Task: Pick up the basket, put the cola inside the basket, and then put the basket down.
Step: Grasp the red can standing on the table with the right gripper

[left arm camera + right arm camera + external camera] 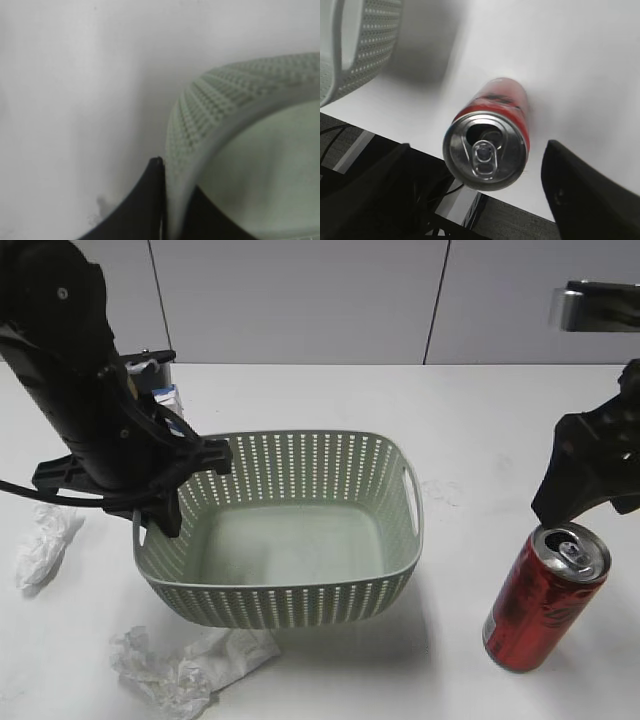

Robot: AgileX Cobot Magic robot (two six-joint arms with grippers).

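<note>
The pale sage-green basket (300, 585) is held a little above mid-table, empty. My left gripper (160, 510) is shut on the basket's left rim; the left wrist view shows the rim (200, 120) pinched between the two dark fingers (172, 200). The dark-red cola can (545, 597) stands upright right of the basket, its silver top open. My right gripper (580, 495) hovers just above and behind the can, open. In the right wrist view the can (487, 145) stands between the spread fingers (480, 190), not touched. The basket's corner (365, 45) shows at the upper left there.
Crumpled white paper (190, 665) lies in front of the basket, and another piece (45, 545) lies at the left. A white-and-blue carton (165, 395) is partly hidden behind my left arm. The table's front edge (470, 187) runs just below the can.
</note>
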